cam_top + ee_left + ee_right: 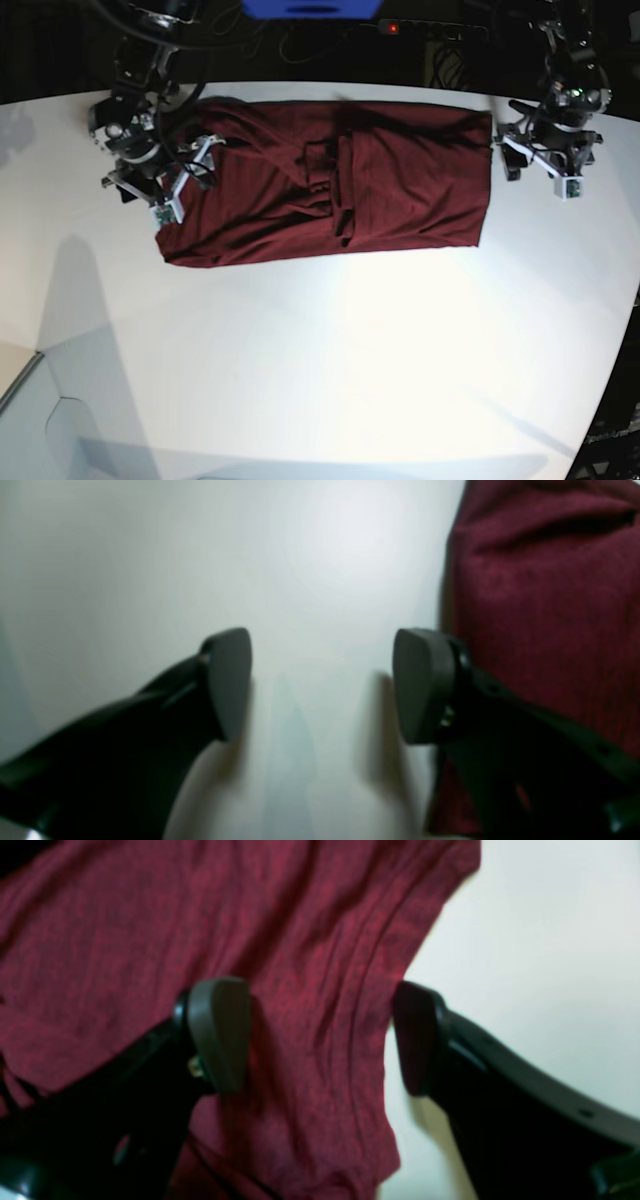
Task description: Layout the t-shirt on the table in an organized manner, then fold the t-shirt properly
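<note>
While the wrinkled maroon fabric t-shirt point(330, 180) lies across the smooth white table point(330, 360), we see our left gripper point(322, 685) and right gripper point(320, 1035) spread wide, grasping nothing.

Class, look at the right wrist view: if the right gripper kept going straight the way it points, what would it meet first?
Most likely the t-shirt: the open right gripper straddles its edge, with the table beside it. Depth is unclear.
</note>
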